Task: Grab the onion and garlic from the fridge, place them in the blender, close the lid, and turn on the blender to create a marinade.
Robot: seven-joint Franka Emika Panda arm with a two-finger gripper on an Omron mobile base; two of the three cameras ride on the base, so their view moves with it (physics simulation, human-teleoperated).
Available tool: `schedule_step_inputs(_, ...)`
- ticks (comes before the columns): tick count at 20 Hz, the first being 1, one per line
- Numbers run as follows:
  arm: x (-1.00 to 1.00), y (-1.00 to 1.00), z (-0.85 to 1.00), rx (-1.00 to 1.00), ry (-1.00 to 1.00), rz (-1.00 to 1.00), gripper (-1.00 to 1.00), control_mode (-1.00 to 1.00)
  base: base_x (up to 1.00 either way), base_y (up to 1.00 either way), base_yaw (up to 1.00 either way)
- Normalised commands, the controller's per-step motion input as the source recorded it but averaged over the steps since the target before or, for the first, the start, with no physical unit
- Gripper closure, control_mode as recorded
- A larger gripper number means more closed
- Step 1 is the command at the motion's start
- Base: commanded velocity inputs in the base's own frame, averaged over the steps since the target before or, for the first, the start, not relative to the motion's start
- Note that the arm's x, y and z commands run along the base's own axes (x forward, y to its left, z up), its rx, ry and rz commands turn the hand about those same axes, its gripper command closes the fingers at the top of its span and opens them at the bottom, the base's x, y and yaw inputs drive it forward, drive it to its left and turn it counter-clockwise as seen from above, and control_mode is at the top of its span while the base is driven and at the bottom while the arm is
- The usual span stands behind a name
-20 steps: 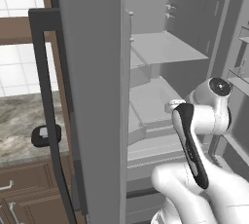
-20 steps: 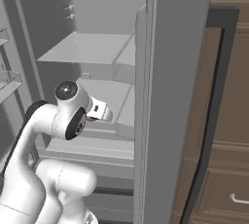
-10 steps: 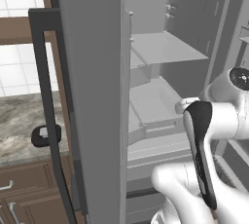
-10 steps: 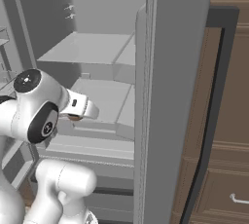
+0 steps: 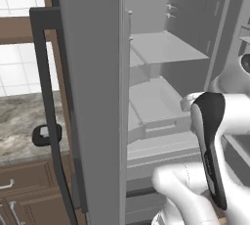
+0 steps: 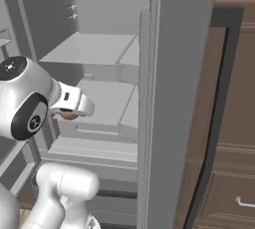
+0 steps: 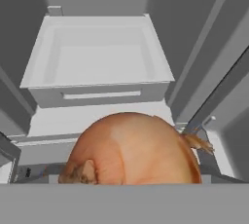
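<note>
The grey fridge (image 5: 93,97) stands open, its inner shelves (image 6: 94,49) and a drawer (image 7: 97,67) bare. My gripper (image 6: 72,109) hangs in front of the lower shelves, shut on the onion (image 7: 131,155). This round orange-brown ball bulges up close in the hand view and hides the fingertips. In the right base view a sliver of the onion (image 6: 67,116) peeks out under the white hand. The small black lid (image 5: 46,134) with a grey centre lies on the marble counter left of the fridge. The garlic and the blender are out of view.
The fridge door (image 5: 88,121) with its long black handle (image 5: 46,97) stands edge-on at the left. The other door (image 6: 184,98) blocks the right, with brown cabinets (image 6: 234,123) and a drawer behind it. The marble counter (image 5: 19,116) runs left.
The arm has swung back from the shelves. Its elbow has moved toward the cameras, and the hand has drawn outward with the onion still in it.
</note>
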Motion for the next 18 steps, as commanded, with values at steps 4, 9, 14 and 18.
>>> schedule_step_inputs(4,0.00,0.00,0.00,0.00,0.00,0.00,1.00,1.00,-1.00,-0.28,0.15)
schedule_step_inputs(9,0.00,0.00,0.00,0.00,0.00,0.00,1.00,1.00,-1.00,0.02,0.22)
schedule_step_inputs(14,0.00,0.00,0.00,0.00,0.00,0.00,1.00,1.00,-0.93,0.85,0.25)
schedule_step_inputs(18,0.00,0.00,0.00,0.00,0.00,0.00,1.00,1.00,-0.37,1.00,0.27)
